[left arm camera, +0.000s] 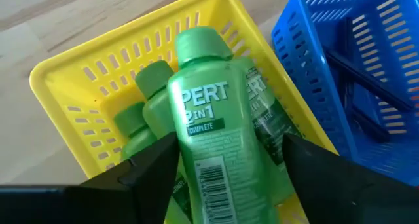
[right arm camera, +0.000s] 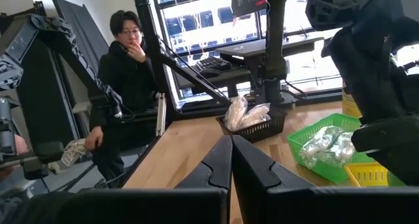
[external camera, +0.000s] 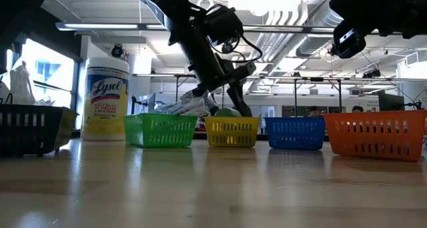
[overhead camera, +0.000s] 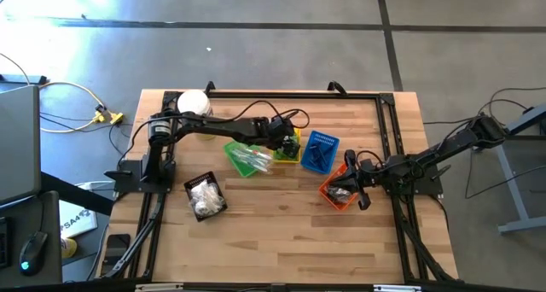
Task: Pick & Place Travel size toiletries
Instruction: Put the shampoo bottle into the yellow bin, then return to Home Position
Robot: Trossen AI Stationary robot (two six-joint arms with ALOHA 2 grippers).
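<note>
Here we are at the drop: our left gripper hangs over the yellow basket, fingers spread, and the green Pert bottle lies between them on other green bottles. Next we lift straight out, minding the blue basket just beside. Our right gripper, clenched empty, waits above the orange basket.

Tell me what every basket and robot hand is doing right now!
left gripper: open, over the yellow basket
green bottle: between its fingers, above other bottles
yellow basket: holds green bottles
right gripper: shut, empty
green basket: holds clear-wrapped items
</note>
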